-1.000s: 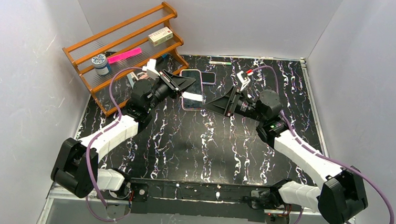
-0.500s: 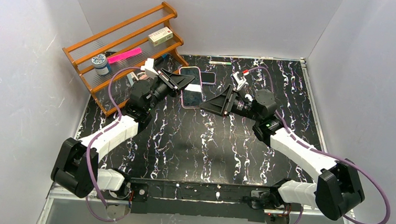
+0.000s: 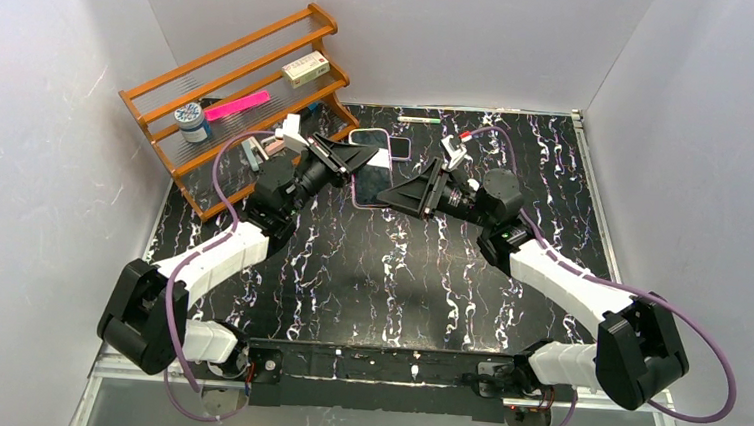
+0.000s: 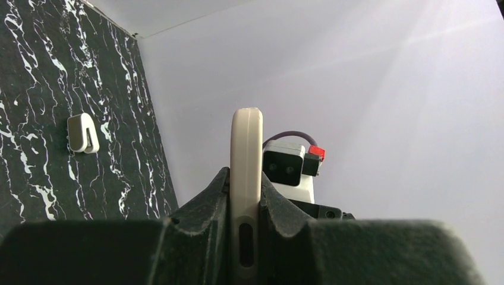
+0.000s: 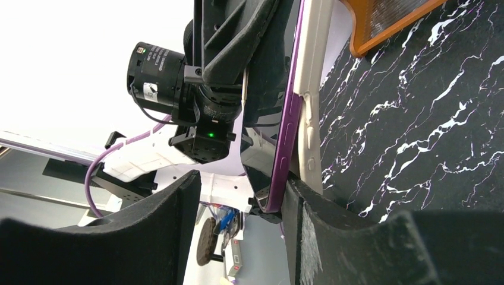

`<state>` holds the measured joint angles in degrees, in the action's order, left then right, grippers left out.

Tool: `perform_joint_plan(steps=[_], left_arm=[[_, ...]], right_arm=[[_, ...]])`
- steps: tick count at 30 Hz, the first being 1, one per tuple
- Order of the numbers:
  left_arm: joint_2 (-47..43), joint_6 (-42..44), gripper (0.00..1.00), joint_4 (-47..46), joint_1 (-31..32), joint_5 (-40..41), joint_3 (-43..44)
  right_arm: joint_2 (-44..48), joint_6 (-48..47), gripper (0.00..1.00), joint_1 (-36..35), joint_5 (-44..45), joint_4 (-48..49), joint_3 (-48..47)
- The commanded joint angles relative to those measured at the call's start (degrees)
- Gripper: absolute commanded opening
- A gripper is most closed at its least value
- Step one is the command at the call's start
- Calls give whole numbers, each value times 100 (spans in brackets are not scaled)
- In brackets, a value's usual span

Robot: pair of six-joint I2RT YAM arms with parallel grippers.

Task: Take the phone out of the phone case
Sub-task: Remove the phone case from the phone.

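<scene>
Top external view: the phone (image 3: 373,180) is held up off the black marbled table (image 3: 389,274), near its far edge, screen facing up toward the camera, between the two arms.
Left gripper (image 3: 357,161): reaches in from the left, in front of the wooden rack (image 3: 231,93), and meets the left side of the phone.
Right gripper (image 3: 394,192): reaches in from the right, its tips at the near right corner of the phone.
Left wrist view: the cream phone case (image 4: 246,154) stands edge-on and upright, rising straight out of the middle of the gripper; both fingers (image 4: 208,208) press flat against its two faces.
Left grip: clamped tight on the phone case, no gap on either side.
Right wrist view: the purple-edged phone lies face to face against the cream case; its end sits in the gap between the two fingers (image 5: 333,237), hard up against the right-hand one.
Phone against case: at the near end the purple edge stands slightly away from the cream wall; whether that corner is fully free I cannot tell.
Right jaws: apart, with a wide gap between the phone's screen and the left-hand finger; nothing is pinched.
Background on table: a small white clip (image 4: 83,132) lies flat, well apart from the phone.
</scene>
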<state>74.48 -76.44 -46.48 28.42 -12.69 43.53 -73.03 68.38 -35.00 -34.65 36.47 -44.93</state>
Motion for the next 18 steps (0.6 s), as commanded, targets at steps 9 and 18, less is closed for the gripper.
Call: perform_joint_plan(steps=[9,18], left_arm=[[-524,70,0,-599,483,-548,-210],[-807,446,0,-566,468,-727,-436]], right_arm=[[-324,-355,56,93,516,434,-603],[-576,-338,23,241,210,769,-847]])
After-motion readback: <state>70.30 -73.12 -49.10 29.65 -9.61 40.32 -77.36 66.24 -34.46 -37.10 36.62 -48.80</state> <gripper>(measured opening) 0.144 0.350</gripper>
